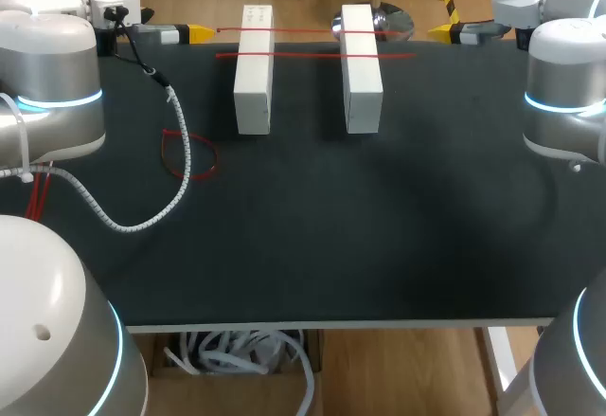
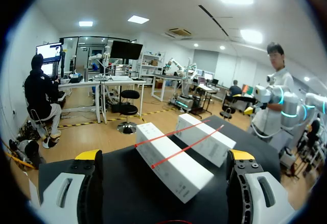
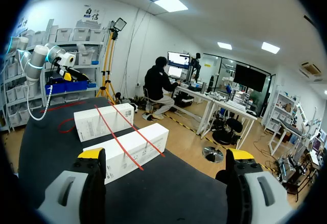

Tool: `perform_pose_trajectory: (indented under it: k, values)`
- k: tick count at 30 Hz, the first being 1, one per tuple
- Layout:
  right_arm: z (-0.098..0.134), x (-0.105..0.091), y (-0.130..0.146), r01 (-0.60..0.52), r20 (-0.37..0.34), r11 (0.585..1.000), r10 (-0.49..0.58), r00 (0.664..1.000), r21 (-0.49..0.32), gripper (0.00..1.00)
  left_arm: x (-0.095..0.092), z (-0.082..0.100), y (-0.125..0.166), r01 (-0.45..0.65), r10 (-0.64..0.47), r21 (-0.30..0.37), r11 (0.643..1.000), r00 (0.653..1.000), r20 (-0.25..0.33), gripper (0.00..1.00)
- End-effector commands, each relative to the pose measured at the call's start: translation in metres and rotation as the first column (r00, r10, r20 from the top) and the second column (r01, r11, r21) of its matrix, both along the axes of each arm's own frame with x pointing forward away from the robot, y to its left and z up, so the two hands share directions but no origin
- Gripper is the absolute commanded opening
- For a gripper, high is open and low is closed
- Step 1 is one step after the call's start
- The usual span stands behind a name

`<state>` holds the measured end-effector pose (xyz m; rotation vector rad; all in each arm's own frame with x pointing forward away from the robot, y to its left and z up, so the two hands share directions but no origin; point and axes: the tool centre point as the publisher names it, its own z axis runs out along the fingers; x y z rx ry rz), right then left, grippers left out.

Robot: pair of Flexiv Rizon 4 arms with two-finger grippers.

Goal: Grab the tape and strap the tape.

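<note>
Left tool point(image 2: 164, 155), right tool point(image 3: 166, 154) spread; box point(image 1: 254, 70) print unreadable.

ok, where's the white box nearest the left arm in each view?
Head view: white box, left of the other box.
Left wrist view: the nearer of the two.
Right wrist view: the farther of the two.
Shared landmark: two red tapes lying across both boxes.

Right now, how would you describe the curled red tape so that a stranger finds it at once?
On the black table, look left of the two white boxes, beside the white spiral cable. There lies a red loop. Unlike the two straight red strips across the boxes, it is curled on the tabletop.
</note>
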<state>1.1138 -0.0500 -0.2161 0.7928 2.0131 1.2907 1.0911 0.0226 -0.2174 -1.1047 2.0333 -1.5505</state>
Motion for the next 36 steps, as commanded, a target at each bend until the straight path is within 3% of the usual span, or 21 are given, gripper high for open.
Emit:
perform_pose_trajectory:
  k: [1, 17, 19, 24, 31, 36]
  values:
    - [0.0, 0.0, 0.0, 0.0, 0.0, 1.0, 0.0, 1.0, 0.0, 1.0, 0.0, 0.0, 0.0, 0.0, 0.0, 0.0, 1.0, 1.0, 0.0, 1.0]
    - [0.0, 0.0, 0.0, 0.0, 0.0, 1.0, 0.0, 1.0, 0.0, 1.0, 0.0, 0.0, 0.0, 0.0, 0.0, 0.0, 1.0, 1.0, 0.0, 1.0]
    - [0.0, 0.0, 0.0, 0.0, 0.0, 1.0, 0.0, 1.0, 0.0, 1.0, -0.001, 0.0, 0.0, 0.07, -0.07, -0.017, 0.997, 0.997, 0.025, 1.0]
    - [0.0, 0.0, 0.0, 0.0, 0.0, 1.0, 0.0, 1.0, 0.0, 1.0, -0.002, -0.007, 0.0, 0.184, -0.186, 0.04, 0.982, 0.982, 0.036, 1.0]
    - [0.0, 0.0, 0.0, 0.0, 0.0, 1.0, 0.0, 1.0, 0.0, 1.0, 0.0, -0.021, -0.003, 0.4, -0.412, 0.121, 0.908, 0.906, 0.096, 1.0]
    - [0.0, 0.0, 0.0, 0.0, 0.0, 1.0, 0.0, 1.0, 0.0, 1.0, 0.008, -0.034, -0.004, 0.45, -0.459, 0.097, 0.888, 0.881, 0.11, 1.0]
